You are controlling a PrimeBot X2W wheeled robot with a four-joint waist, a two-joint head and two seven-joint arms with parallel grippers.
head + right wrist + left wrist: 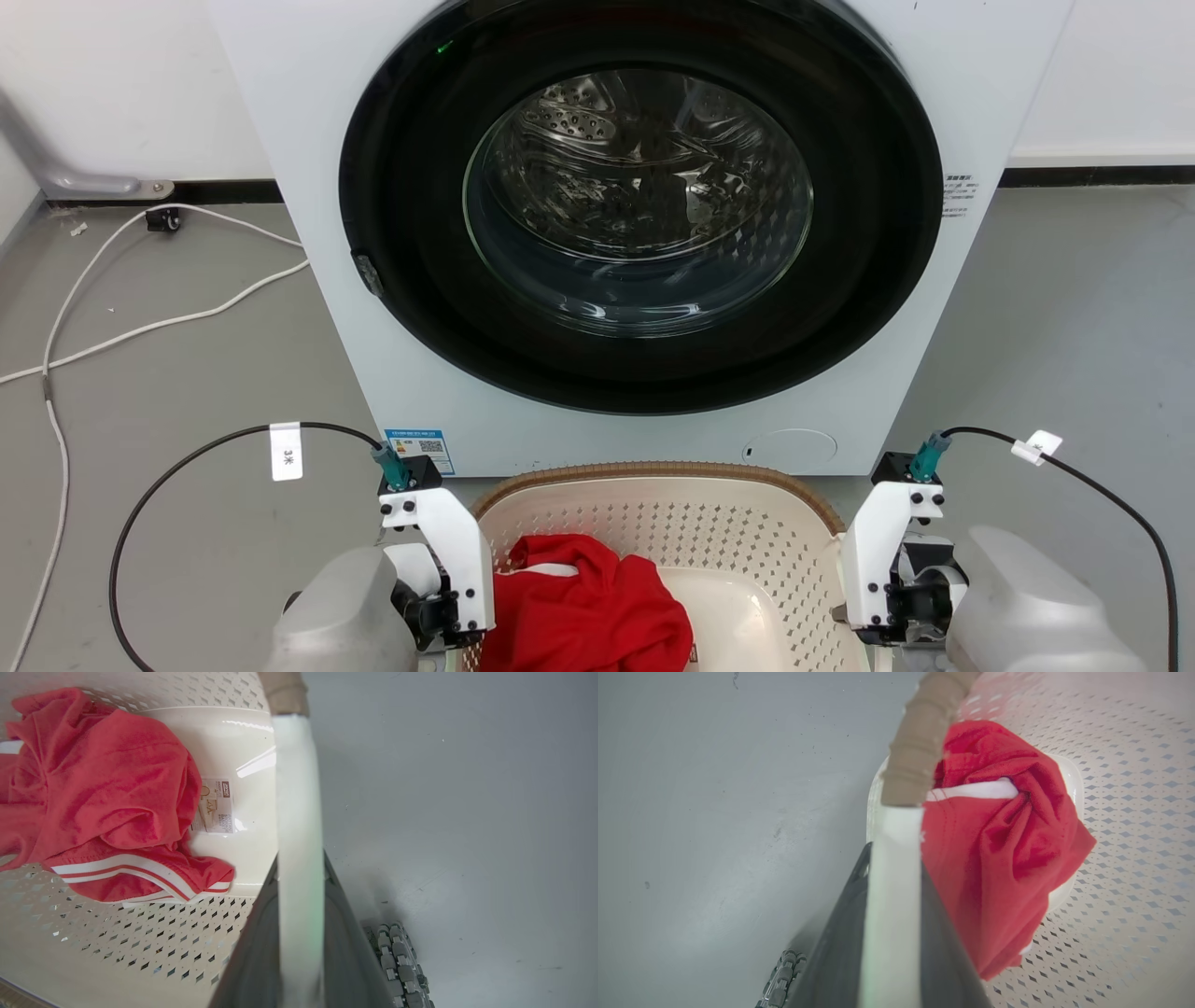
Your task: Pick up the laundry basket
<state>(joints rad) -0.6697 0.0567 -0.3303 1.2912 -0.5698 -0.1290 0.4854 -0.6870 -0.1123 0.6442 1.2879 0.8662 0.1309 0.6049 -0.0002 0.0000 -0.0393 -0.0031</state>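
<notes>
Closest to us, our left claw [894, 868] and right claw [299, 872] are each clamped on a white side handle [896, 826] of the cream-white perforated plastic laundry basket [709, 532]. The basket is just in front of the white front-loading washing machine [327, 140] and holds a crumpled red garment [588, 616]. The grip looks made. We cannot tell whether the basket has left the grey floor [187, 373], so we judge the lift still to do.

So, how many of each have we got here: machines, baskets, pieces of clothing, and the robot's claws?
washing machine: 1
laundry basket: 1
red garment: 1
claws: 2, the left claw and the right claw, one at each white basket handle
Total: 5
</notes>
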